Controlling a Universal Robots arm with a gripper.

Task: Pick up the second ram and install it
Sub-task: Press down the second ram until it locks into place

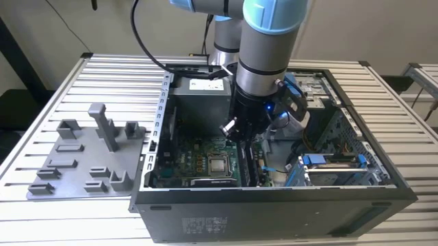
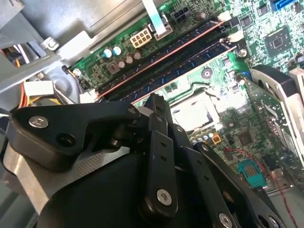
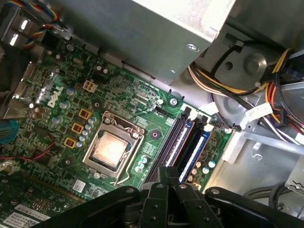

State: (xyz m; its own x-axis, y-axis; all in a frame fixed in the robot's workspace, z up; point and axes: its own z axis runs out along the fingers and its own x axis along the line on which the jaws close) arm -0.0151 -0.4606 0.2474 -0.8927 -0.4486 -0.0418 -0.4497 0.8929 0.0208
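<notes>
The second ram (image 2: 194, 66) shows edge-on in both wrist views as a long, thin, dark strip with a pale reddish top line; it stands on its long edge in the row of memory slots (image 3: 190, 142), in the slot next to the processor socket (image 3: 111, 149); in the exterior view that row lies at 3 o'clock from the socket; in the first wrist view the strip (image 3: 176, 142) runs straight away from the tool (image 3: 166, 173), one end under the tool's tip; whether it is pressed fully home cannot be told.
</notes>
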